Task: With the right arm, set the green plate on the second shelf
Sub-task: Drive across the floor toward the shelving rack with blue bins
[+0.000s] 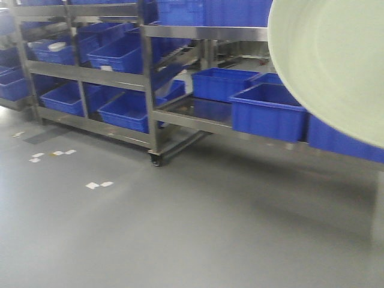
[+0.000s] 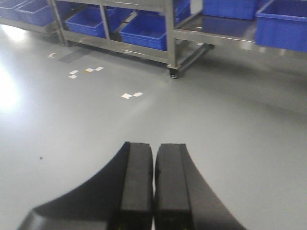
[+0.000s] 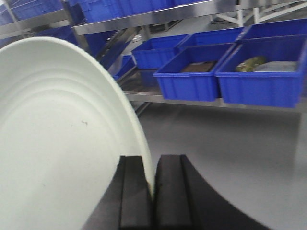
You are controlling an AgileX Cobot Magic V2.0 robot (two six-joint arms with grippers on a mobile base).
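Near the shelving [image 1: 204, 33], right end effector [image 3: 153, 194] clamps the green plate [image 3: 62, 143] by its rim; left end effector [image 2: 154, 191] closed, empty.

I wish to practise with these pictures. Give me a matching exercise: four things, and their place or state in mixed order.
1. green plate
2. left claw
3. blue bins
4. white floor marks

a. on the grey floor
b. shut, holding nothing
c. on the steel shelves
d. rim pinched by the right claw

Pairs: 1-d, 2-b, 3-c, 4-a
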